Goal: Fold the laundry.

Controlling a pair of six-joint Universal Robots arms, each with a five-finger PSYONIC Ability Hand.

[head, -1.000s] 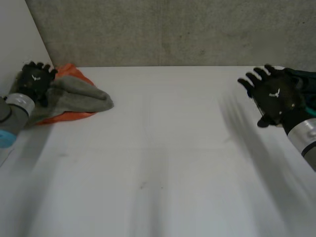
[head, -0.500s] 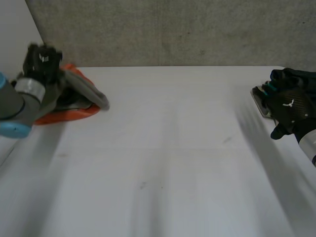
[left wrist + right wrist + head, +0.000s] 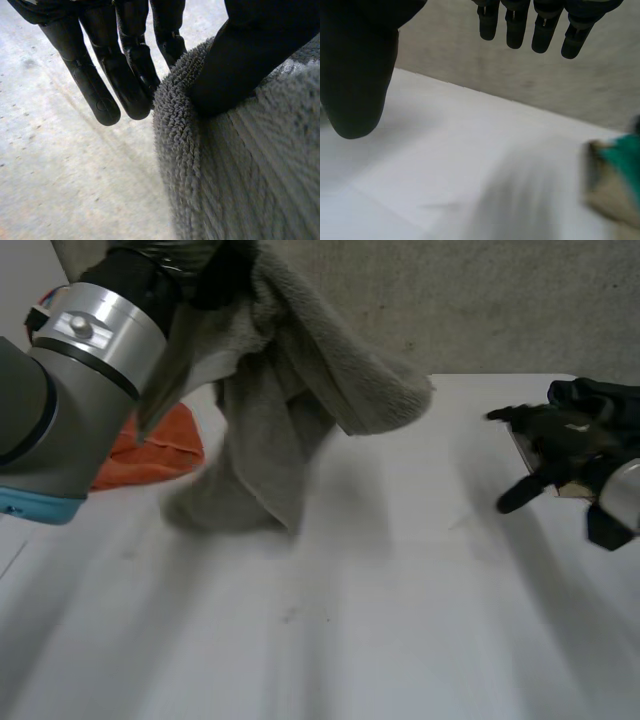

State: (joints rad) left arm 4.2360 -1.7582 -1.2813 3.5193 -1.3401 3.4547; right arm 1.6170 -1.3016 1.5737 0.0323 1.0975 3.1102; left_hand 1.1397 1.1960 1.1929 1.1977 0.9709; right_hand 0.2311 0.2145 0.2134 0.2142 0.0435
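- Grey terry towel [image 3: 290, 410]: bunched and hanging above the white table [image 3: 400, 640], held up at its top by the left hand. Its lower end rests on the tabletop at mid-depth, left of centre, and one thick fold juts out towards the right. In the left wrist view the looped pile [image 3: 240, 165] lies right at the fingertips.
- Left arm, grey joint with a light-blue cap [image 3: 50, 410]: nearest the camera on the left, rising in front of the towel.
- Left hand, black [image 3: 170, 252]: clamped on the towel's upper part. The wrist view shows the thumb pressed into the cloth's rolled edge against the long fingers [image 3: 127, 60], which reach down past it.
- Orange cloth, crumpled [image 3: 160, 445]: lying on the table behind the left arm, just beside the towel's hanging part. Whether the two touch cannot be told.
- Right hand, black [image 3: 565, 445]: by the table's right edge, well apart from the towel. In its wrist view the fingers [image 3: 545, 25] are straight and spread from the thumb, grasping nothing.
- Green and tan item [image 3: 615, 175]: on the table close to the right hand, too blurred to identify.
- Grey concrete wall [image 3: 500, 300]: behind the table's far edge.
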